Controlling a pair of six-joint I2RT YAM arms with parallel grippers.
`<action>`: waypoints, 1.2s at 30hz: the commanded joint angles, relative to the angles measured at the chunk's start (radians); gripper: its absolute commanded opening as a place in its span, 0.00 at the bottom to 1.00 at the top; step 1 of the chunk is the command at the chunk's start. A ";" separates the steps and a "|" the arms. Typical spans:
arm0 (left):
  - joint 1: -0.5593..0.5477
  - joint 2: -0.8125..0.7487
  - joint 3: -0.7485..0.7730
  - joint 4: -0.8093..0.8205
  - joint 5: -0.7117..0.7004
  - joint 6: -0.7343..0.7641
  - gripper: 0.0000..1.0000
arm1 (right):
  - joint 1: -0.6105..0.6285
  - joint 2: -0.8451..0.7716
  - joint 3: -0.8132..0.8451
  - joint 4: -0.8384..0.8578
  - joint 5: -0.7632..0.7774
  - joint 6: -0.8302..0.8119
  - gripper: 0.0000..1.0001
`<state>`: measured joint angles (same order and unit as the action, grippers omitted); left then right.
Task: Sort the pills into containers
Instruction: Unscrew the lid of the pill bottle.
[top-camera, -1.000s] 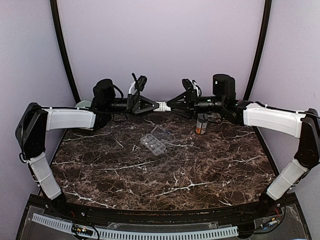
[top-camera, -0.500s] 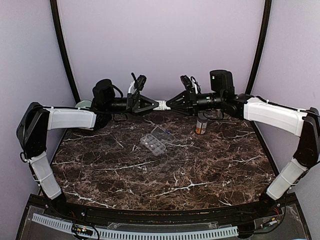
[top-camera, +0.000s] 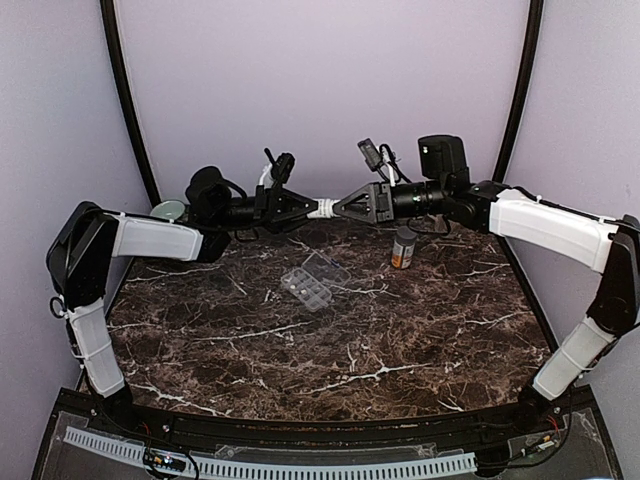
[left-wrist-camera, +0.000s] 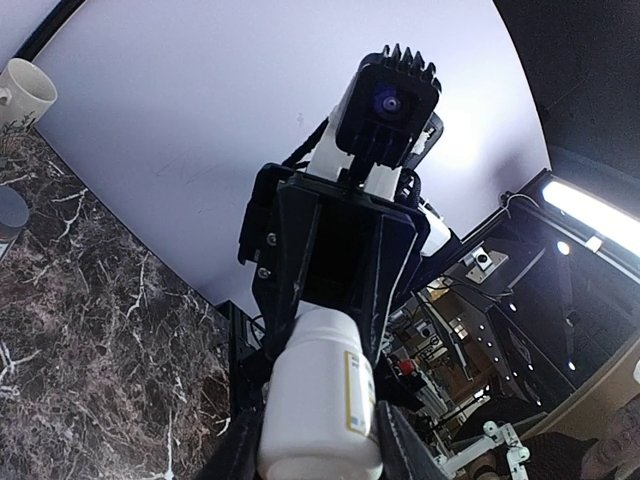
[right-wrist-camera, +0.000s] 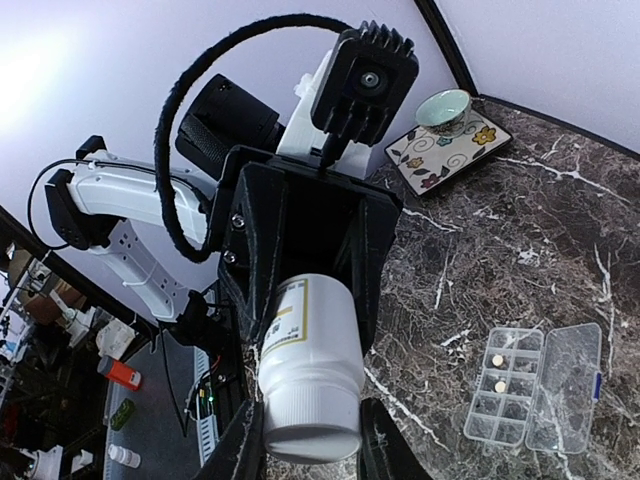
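The left gripper (top-camera: 306, 209) and right gripper (top-camera: 340, 207) meet in mid-air at the far middle, each clamped on one end of a small white bottle (top-camera: 322, 210). Below and nearer, the organiser box (top-camera: 306, 290) lies open on the marble table (top-camera: 300, 370), with two pills (right-wrist-camera: 497, 360) in its compartments. An amber bottle (top-camera: 403, 247) stands to its right. The walls are lilac.

Marble-patterned table (top-camera: 400, 340) with slight sheen, clear plastic organiser box (top-camera: 305, 291) (lid (top-camera: 331, 270) likewise see-through), smooth white plastic bottle (right-wrist-camera: 310, 360).

White bottle (top-camera: 323, 211) ends hidden from above; pills (top-camera: 294, 284) too small to count there; mug (left-wrist-camera: 22, 92) edge-cut.
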<state>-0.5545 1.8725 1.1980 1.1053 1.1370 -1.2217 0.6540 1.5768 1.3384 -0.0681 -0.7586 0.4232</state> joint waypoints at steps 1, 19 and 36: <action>-0.005 -0.013 0.013 0.163 0.013 -0.095 0.00 | 0.012 -0.024 0.001 0.004 0.057 -0.162 0.04; -0.005 -0.004 0.025 0.235 0.038 -0.187 0.00 | 0.022 -0.096 -0.044 -0.006 0.251 -0.473 0.05; -0.002 -0.004 0.004 0.223 0.024 -0.152 0.00 | 0.032 -0.110 -0.062 -0.011 0.269 -0.498 0.05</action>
<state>-0.5537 1.8870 1.1980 1.2774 1.1412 -1.3949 0.6891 1.4921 1.2907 -0.1066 -0.5129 -0.0708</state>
